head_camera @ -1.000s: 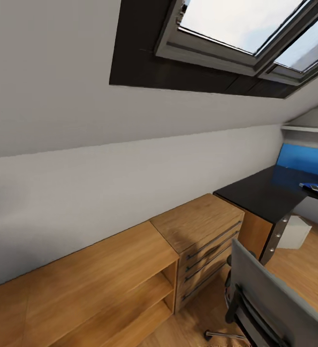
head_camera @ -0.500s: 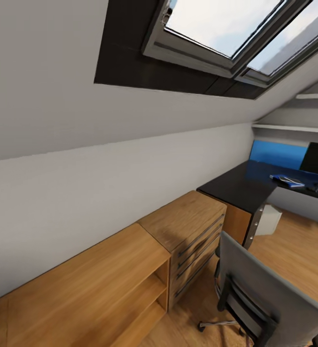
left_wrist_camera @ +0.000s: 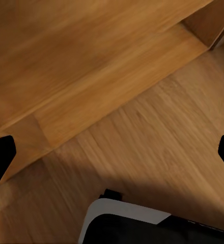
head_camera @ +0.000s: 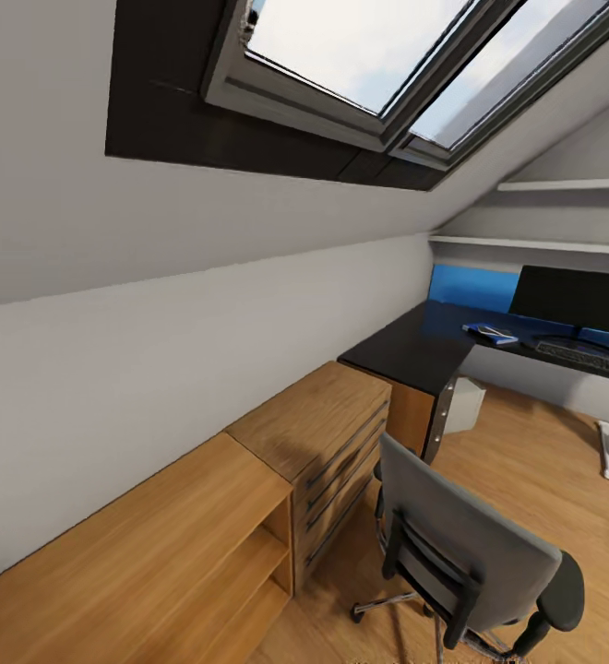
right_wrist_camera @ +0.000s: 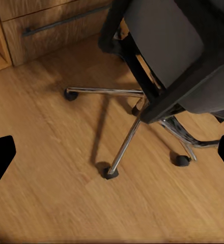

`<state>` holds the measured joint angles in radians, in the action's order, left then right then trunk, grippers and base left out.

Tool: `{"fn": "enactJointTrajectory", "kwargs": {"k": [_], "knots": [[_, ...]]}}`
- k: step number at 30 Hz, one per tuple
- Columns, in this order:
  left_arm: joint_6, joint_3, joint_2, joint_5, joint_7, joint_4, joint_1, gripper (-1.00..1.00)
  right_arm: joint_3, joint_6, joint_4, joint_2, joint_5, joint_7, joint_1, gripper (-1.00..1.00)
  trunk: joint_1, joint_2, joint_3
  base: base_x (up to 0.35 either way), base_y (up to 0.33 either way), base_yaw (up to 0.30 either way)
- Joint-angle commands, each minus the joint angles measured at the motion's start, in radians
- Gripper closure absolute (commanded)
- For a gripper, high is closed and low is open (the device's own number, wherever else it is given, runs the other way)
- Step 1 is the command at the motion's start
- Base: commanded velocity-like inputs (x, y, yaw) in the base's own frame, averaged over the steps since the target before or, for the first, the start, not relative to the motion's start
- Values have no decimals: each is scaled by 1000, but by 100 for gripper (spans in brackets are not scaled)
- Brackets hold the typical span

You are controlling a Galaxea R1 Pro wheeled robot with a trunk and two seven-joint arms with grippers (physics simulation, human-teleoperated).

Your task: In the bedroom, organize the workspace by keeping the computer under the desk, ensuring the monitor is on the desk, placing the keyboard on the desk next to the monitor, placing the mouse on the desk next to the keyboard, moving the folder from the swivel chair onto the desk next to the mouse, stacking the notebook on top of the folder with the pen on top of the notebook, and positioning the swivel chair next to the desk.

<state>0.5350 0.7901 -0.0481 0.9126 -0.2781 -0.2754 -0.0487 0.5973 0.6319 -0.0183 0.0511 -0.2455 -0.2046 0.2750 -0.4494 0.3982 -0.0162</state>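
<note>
Under the sloped grey ceiling and its dark-framed skylight, the swivel chair stands on the light plank floor, its grey upholstered back turned to the camera and a black armrest at one side. From the right wrist its slim chrome spokes splay over the wood grain, ending in small black casters. Beyond it the glossy black L-shaped surface carries the flat blue folder, with something small and pale on top too blurred to name; near it lies the slim black keyboard before the thin black monitor. Below sits the boxy pale computer. Low light-wood cabinets with bar handles line the wall. Each pincer, left and right, shows dark fingertips at opposite picture edges, spread wide and holding nothing.
</note>
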Motion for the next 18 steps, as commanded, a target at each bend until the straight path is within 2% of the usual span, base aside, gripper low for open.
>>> {"fn": "enactJointTrajectory", "kwargs": {"k": [1,18], "knots": [[2,8,-1,3,-9,-2,0,-100,9,3,-2,0,-6,-3,1,-100,-1,2,-2,0,0,-300],[2,7,-1,4,-9,-2,0,-100,9,3,-2,0,-6,-3,1,-100,-1,2,-4,0,0,-298]]}}
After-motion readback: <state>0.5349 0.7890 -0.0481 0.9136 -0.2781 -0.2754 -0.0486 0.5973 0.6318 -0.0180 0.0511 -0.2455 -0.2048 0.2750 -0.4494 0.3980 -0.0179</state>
